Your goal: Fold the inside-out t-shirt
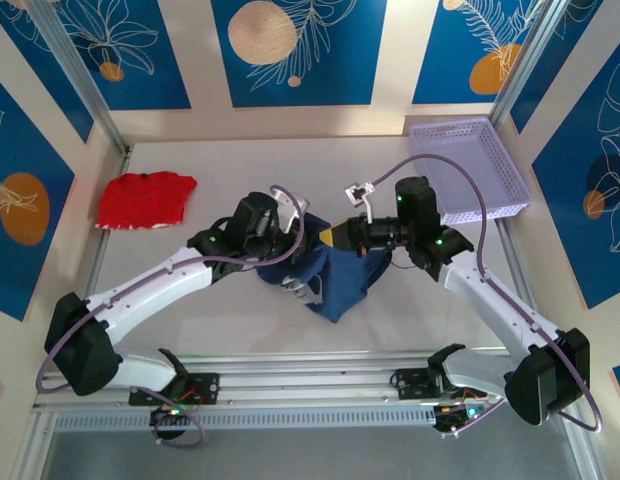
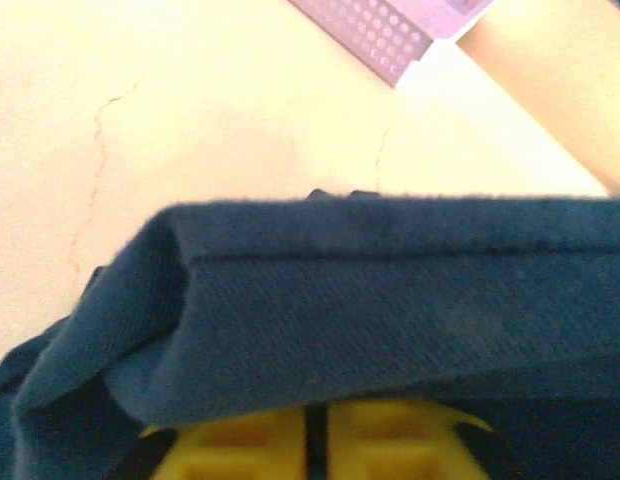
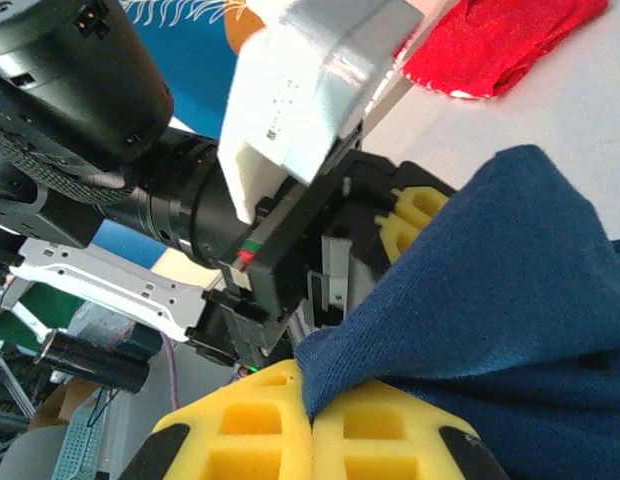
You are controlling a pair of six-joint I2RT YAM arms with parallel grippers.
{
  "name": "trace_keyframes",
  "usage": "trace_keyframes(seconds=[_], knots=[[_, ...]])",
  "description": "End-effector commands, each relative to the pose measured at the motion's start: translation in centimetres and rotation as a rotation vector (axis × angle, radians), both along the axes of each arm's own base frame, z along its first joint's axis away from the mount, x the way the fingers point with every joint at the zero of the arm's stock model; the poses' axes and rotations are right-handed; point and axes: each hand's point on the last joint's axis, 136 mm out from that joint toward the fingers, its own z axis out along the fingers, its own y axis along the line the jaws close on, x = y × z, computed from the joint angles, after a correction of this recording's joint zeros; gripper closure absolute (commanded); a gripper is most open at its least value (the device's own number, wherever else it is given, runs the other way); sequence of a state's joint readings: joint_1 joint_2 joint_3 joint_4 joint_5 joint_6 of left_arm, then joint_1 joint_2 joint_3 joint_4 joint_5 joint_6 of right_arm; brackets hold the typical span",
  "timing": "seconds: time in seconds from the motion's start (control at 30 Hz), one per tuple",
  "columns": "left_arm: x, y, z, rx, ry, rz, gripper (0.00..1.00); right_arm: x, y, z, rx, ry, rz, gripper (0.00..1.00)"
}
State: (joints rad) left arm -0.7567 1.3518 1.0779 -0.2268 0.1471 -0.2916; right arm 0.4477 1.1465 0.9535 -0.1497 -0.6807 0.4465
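Both hands clamped on the t-shirt point(image 1: 340, 285). It's bunched mid-table point(image 1: 230, 165), left of the purple basket point(image 1: 480, 170) and nearer me.

- **Left hand point(image 2: 317, 440):** pinching under a folded hem.
- **Right hand point(image 3: 312, 400):** only has a thin bite of a fold.

Risks as I judge them:
- The shallow right bite slips on a pull.
- Either pinch traps extra layers, so spreading leaves a twisted lump.
- The hands sit very close, so the wrists could clash.

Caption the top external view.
Left gripper and right gripper pinch a dark navy cloth t-shirt; red garment lies apart.
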Motion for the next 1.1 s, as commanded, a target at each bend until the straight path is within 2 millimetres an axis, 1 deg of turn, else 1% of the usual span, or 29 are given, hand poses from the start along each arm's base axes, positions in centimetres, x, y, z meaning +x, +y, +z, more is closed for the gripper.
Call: trace_keyframes(seconds=[0.0,0.07,0.13,0.2,0.23,0.33,0.43,0.53,0.57,0.6,0.67,0.7,0.77,0.83,0.87,0.93,1.0,1.07], knots=[[0.5,-0.4,4.0,-0.143,-0.047,-0.03,0.98,-0.1,-1.3,0.3,-0.023,-0.045,-0.036,1.0],[-0.4,-0.1,5.3,-0.214,-0.05,-0.075,1.0,0.8,-2.3,0.4,-0.048,-0.05,-0.097,1.0],[-1.5,0.2,6.9,-0.297,-0.052,-0.136,1.0,2.2,-3.7,0.3,-0.085,-0.039,-0.201,1.0],[-2.9,0.6,8.6,-0.378,-0.066,-0.204,1.0,3.5,-4.8,0.1,-0.118,-0.004,-0.286,1.0],[-3.5,0.9,9.2,-0.402,-0.076,-0.226,1.0,3.9,-5.0,0.1,-0.119,0.013,-0.302,1.0],[-5.2,1.7,11.0,-0.451,-0.117,-0.272,1.0,4.4,-5.0,0.3,-0.102,0.033,-0.312,0.98],[-6.3,2.2,12.1,-0.485,-0.138,-0.3,1.0,4.7,-4.8,0.1,-0.097,0.05,-0.31,0.96],[-7.6,2.3,13.3,-0.534,-0.156,-0.353,1.0,5.6,-5.3,-1.1,-0.148,0.074,-0.362,0.91],[-7.8,2.3,13.5,-0.541,-0.161,-0.362,1.0,5.9,-5.5,-1.7,-0.178,0.087,-0.388,0.86],[-7.8,2.3,13.6,-0.544,-0.167,-0.362,1.0,6.2,-5.9,-2.6,-0.229,0.106,-0.416,0.79],[-7.2,2.5,13.4,-0.529,-0.163,-0.321,1.0,6.4,-6.3,-4.0,-0.312,0.126,-0.44,0.7],[-6.9,2.6,13.2,-0.518,-0.164,-0.301,1.0,6.4,-6.6,-4.6,-0.355,0.129,-0.451,0.66],[-6.2,2.7,12.7,-0.492,-0.158,-0.265,1.0,6.0,-7.1,-5.0,-0.405,0.105,-0.462,0.62],[-5.7,2.8,12.2,-0.472,-0.153,-0.244,1.0,5.5,-7.4,-4.7,-0.429,0.051,-0.467,0.56],[-5.5,2.8,12.0,-0.465,-0.152,-0.237,1.0,5.1,-7.4,-4.2,-0.434,0.01,-0.464,0.53],[-5.3,2.7,11.8,-0.456,-0.145,-0.231,1.0,4.3,-7.3,-3.2,-0.438,-0.086,-0.459,0.51],[-5.1,2.6,11.6,-0.45,-0.142,-0.229,1.0,3.1,-6.6,-2.1,-0.417,-0.18,-0.428,0.49],[-5.0,2.6,11.5,-0.446,-0.138,-0.226,1.0,1.5,-5.0,-1.1,-0.372,-0.261,-0.347,0.49]])
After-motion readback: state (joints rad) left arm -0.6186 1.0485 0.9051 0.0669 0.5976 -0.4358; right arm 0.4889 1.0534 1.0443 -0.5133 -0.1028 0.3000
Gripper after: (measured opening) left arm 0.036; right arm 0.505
